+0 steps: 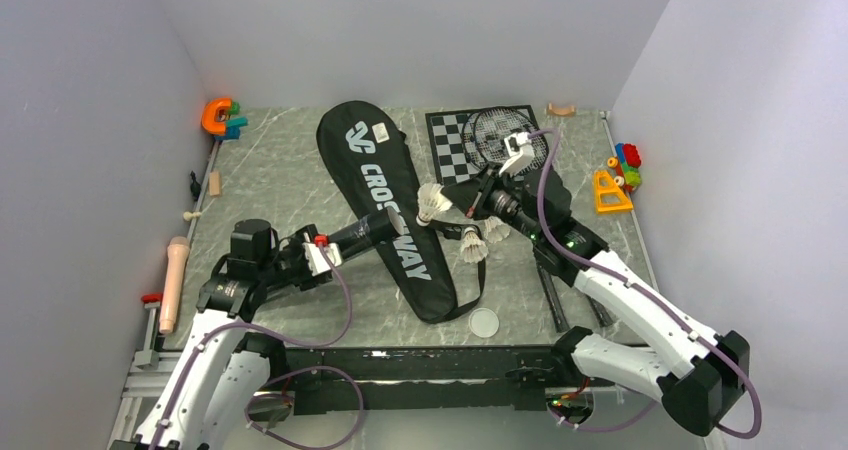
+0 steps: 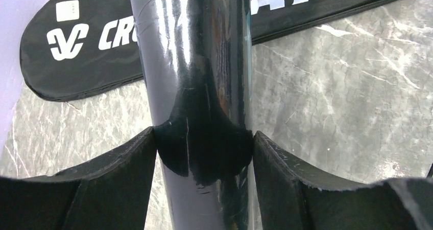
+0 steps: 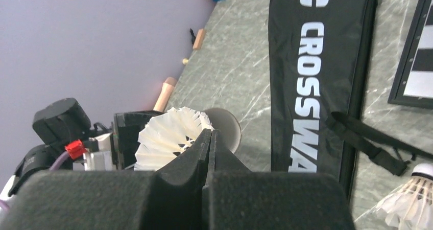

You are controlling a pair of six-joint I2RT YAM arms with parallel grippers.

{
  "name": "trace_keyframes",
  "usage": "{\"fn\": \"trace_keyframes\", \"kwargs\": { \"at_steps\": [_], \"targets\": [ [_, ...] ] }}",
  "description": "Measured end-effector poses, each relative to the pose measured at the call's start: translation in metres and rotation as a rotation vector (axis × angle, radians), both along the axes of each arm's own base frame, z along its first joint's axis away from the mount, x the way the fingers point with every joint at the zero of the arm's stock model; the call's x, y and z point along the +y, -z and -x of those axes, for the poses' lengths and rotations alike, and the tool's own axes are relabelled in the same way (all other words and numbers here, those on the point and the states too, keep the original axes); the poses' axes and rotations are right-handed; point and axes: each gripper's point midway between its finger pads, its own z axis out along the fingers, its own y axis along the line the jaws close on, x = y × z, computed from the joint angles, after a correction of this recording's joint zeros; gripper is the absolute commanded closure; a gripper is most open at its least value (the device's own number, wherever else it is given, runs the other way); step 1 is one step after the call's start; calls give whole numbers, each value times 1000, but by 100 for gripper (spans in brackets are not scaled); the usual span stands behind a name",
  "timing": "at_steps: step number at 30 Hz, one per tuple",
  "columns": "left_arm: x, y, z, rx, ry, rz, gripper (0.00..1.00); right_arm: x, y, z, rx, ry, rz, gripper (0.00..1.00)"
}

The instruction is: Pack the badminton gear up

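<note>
The left fingers (image 1: 328,252) clamp the dark tube (image 2: 194,61), which is held low over the surface (image 1: 280,190) with its open end above the bag (image 1: 385,185). The right fingers (image 3: 209,140) are pressed together on the feather rim of a shuttlecock (image 3: 166,135) at the tube's mouth. Two more shuttlecocks (image 1: 473,245) lie just beside the bag. The lid (image 1: 483,322) lies near the bag's lower end.
</note>
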Motion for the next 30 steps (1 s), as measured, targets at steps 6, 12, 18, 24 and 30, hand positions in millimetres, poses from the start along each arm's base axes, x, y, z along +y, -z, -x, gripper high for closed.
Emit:
{"fn": "trace_keyframes", "kwargs": {
  "at_steps": [6, 12, 18, 24, 30],
  "targets": [
    [-2, -3, 0, 3, -7, 23, 88, 12, 19, 1, 31, -6, -28, 100],
    [-5, -16, 1, -14, 0, 52, 92, 16, 7, -7, -2, 19, -96, 100],
    [-10, -32, 0, -40, 10, 84, 94, 24, -2, -14, -15, 20, -167, 100],
    [-13, -37, 0, -43, 15, 112, 95, 38, 5, -11, 21, -20, -208, 100],
    [-16, -47, -5, -44, 9, 137, 96, 53, 2, -3, 22, -67, -251, 100]
  ]
}}
